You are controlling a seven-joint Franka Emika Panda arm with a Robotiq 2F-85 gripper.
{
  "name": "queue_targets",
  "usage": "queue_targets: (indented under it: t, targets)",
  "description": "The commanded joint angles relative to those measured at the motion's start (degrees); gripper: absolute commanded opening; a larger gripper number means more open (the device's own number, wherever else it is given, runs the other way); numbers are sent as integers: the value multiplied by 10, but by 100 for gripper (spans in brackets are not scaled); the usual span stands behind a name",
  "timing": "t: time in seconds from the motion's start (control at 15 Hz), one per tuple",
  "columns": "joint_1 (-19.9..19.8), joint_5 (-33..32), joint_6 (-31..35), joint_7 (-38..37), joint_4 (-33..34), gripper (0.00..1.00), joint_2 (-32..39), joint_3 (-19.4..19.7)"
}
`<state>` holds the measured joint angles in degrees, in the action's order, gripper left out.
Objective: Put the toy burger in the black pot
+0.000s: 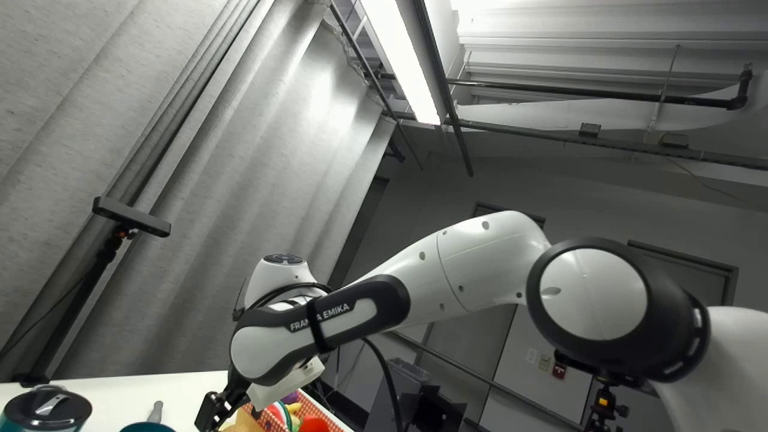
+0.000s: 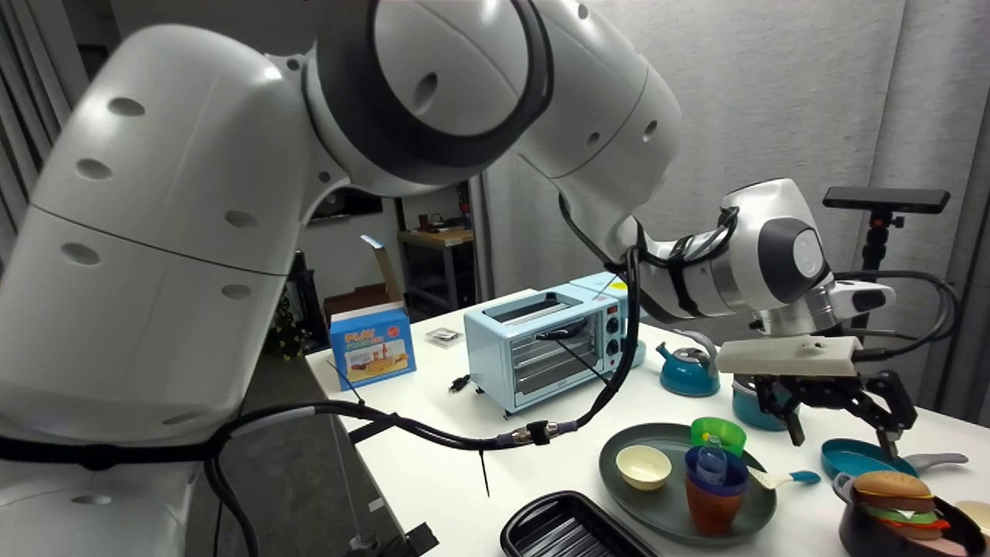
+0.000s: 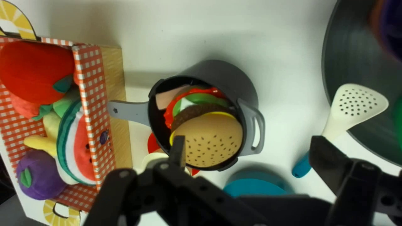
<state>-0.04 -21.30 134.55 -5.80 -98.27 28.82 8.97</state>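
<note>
My gripper point(image 3: 249, 144) is spread wide, its tips well apart. Near me, the toy burger point(image 3: 207, 141) sits in the round black pot point(image 3: 230, 75), its smooth bun all dotted. Left in the wrist view, a checked box point(image 3: 95, 97) holds a soft cloth watermelon slice point(image 3: 77, 146); right, a round grey plate point(image 3: 348, 53). Far off in an exterior view is a boxy blue toaster oven point(image 2: 534, 360).

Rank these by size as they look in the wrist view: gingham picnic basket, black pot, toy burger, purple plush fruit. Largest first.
1. Gingham picnic basket, partly out of frame
2. Black pot
3. Toy burger, inside the pot
4. Purple plush fruit
</note>
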Motion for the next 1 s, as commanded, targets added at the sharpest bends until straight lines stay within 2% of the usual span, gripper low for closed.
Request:
queue_targets:
  t: [0.0, 0.27, 0.53, 0.6, 0.93]
  targets:
    - [25, -50, 57, -57, -140, 100, -101, 17]
    - [32, -108, 96, -118, -257, 100, -185, 20]
    - [20, -167, 111, -177, -347, 100, -254, 11]
    - [10, -136, 88, -144, -284, 100, -199, -3]
    - [10, -140, 88, -148, -291, 100, -203, -5]
